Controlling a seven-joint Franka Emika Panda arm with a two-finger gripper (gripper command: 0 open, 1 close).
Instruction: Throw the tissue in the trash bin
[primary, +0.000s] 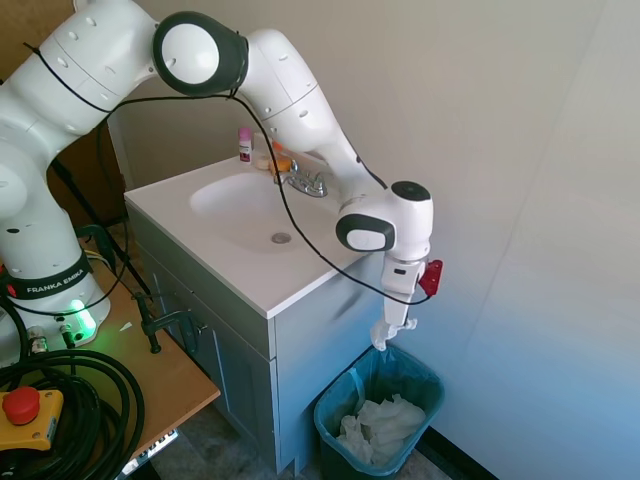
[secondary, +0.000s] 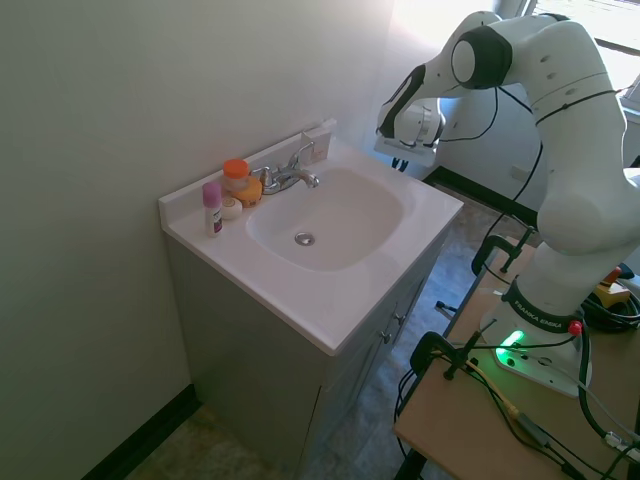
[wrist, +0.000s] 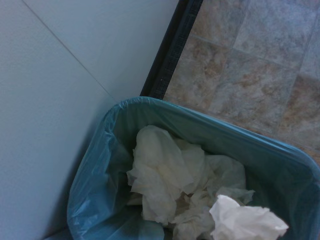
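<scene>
A small white crumpled tissue (primary: 381, 338) hangs from my gripper (primary: 392, 325), whose fingers are shut on it. It hangs above the opening of the trash bin (primary: 425, 368), a teal-lined bin standing on the floor between the cabinet and the wall. A larger heap of crumpled white paper (primary: 381, 425) lies inside the bin. The wrist view looks down into the trash bin (wrist: 150, 106), onto the heap (wrist: 165, 172), and the tissue (wrist: 246, 221) shows at the lower edge. In the second exterior view the cabinet hides the bin and the tissue.
The white sink cabinet (primary: 300, 330) stands right beside the bin, with its counter edge close to my wrist. A faucet (primary: 305, 182), a pink bottle (primary: 245, 144) and an orange-capped container (secondary: 236, 172) stand at the back of the sink. The wall (primary: 540, 250) is close on the other side.
</scene>
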